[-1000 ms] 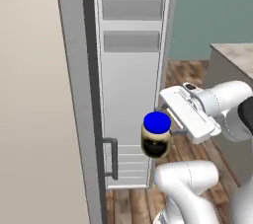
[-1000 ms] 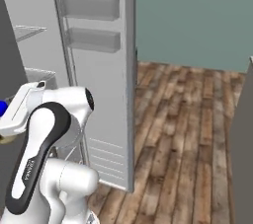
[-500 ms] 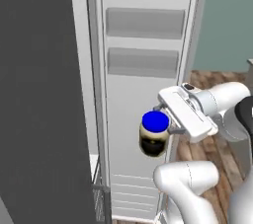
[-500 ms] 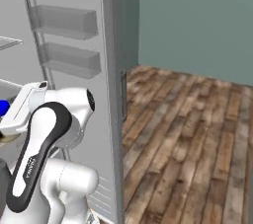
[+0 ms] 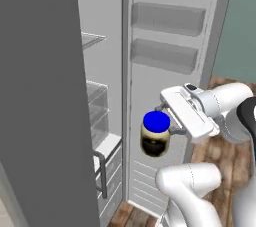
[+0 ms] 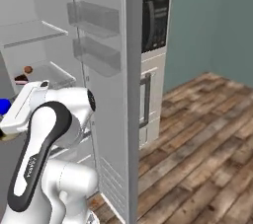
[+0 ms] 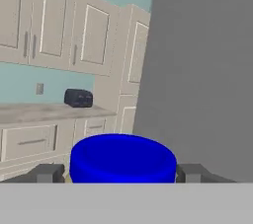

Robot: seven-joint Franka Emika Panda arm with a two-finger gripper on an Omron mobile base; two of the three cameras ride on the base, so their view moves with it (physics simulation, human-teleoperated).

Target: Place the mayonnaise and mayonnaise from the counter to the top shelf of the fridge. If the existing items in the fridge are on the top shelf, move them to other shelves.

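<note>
Mayonnaise jar held in front of the open fridge

Fridge (image 5: 45, 96) is seen standing open, with its grey door at 9 o'clock of the left base view and its white inner door with two clear door racks (image 5: 167, 36) at 12 o'clock. Inside, glass shelves (image 6: 34, 33) are seen at 10 o'clock of the right base view. On a lower shelf (image 6: 52, 74), a tiny orange-brown ball (image 6: 28, 69) and a tiny dark thing (image 6: 21, 77) are seen lying near each other. A beige counter (image 7: 44, 112) with a dark toaster (image 7: 78, 98) on it is shown at 9 o'clock of the hand view.

Mayonnaise jar (image 5: 156, 134) is held upright in the air at the centre of the left base view, just before the inner door. The hand (image 5: 170, 121) is clamped on the jar's body, just below the blue lid (image 7: 122, 158), with one fingertip (image 7: 47, 173) seen at either side of it.
</note>
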